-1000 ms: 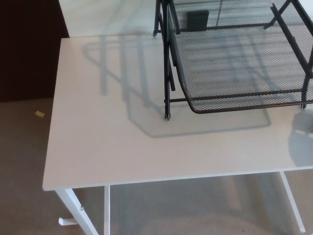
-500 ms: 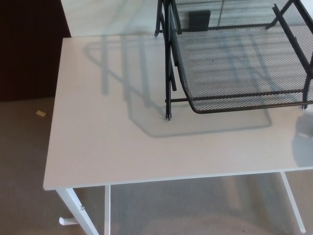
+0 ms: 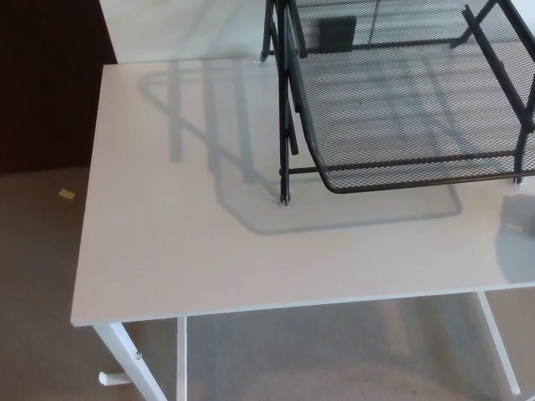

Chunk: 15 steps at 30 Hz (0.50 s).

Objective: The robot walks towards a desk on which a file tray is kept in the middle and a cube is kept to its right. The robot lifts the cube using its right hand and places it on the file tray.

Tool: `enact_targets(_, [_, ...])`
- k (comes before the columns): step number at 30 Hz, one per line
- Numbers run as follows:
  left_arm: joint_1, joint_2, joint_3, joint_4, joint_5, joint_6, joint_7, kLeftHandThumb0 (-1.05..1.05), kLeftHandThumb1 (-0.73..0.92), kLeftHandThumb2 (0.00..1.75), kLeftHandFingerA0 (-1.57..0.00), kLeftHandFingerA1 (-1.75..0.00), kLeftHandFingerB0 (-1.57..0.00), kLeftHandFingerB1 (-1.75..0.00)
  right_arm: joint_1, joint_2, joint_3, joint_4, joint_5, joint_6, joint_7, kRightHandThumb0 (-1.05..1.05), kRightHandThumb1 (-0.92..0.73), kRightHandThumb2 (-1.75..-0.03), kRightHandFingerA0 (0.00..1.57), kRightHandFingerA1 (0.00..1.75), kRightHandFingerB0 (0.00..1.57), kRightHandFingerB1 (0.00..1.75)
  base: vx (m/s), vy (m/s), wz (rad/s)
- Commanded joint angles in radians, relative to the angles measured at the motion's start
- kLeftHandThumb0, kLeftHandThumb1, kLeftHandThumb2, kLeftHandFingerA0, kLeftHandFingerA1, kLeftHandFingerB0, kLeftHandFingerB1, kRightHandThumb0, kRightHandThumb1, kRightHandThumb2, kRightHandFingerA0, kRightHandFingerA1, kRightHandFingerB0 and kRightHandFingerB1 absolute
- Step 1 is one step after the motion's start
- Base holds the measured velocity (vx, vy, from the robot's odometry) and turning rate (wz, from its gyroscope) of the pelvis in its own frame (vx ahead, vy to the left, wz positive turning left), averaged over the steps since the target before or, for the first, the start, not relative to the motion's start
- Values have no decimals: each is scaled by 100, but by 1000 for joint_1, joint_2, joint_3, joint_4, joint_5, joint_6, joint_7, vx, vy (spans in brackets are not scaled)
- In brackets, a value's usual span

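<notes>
Now we count one white desk [image 3: 167,234], one black mesh file tray [image 3: 401,117] on its far right part, and one yellow scrap [image 3: 67,194] on the floor [image 3: 33,284]. Neither hand shows, so we cannot tell its state. The cube is not visible. Left of the tray, free desk surface reaches the left and near edges.

The desk [image 3: 167,242] is bare across its whole left half, wide room for a reach from the front or the left side. A free strip also runs between the desk's front edge and the file tray [image 3: 401,117]. The tray's lower shelf lies open from above behind its low front lip [image 3: 418,180]. Black upright posts [image 3: 287,125] wall off its left side, slanted bars [image 3: 501,58] its right, and an upper shelf [image 3: 376,12] overhangs its back.
</notes>
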Motion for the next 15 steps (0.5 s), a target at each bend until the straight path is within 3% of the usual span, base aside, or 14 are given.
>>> enact_targets(1, [10,24,0,-1,8,-38,5,-103,92,74,-50,-98,-30,-82,-17,-15,-15,-11,-18,19,19,-21,-66,-79,93,157,85,123,0,0,0])
enact_targets(5, [9,19,3,9,6,-35,12,-104,92,71,-53,-97,-33,-81,-30,-21,-26,-20,-22,-1,13,-15,-67,-80,90,163,78,136,0,0,0])
enact_targets(7, [14,21,1,2,6,-37,9,-103,92,72,-52,-97,-32,-81,-41,-16,-33,-20,-25,6,6,-19,-65,-75,93,165,79,130,0,0,0])
enact_targets(8, [16,21,2,-2,4,-36,8,-104,92,72,-52,-97,-31,-82,-43,-15,-36,-29,-29,19,9,-18,-68,-77,84,161,77,132,0,0,0])
enact_targets(11, [15,21,0,4,8,-41,8,-104,92,73,-50,-95,-31,-80,-52,-18,-51,-45,-26,17,13,-14,-70,-76,87,163,73,138,0,0,0])
enact_targets(14, [26,23,-5,-1,11,-48,5,-105,92,73,-49,-96,-29,-81,-68,-20,-56,-36,-28,5,9,-17,-69,-76,79,169,69,148,0,0,0])
enact_targets(15, [28,23,-4,-4,8,-47,3,-105,92,74,-49,-96,-29,-80,-76,-23,-57,-31,-29,-2,10,-15,-71,-75,84,163,70,143,0,0,0])
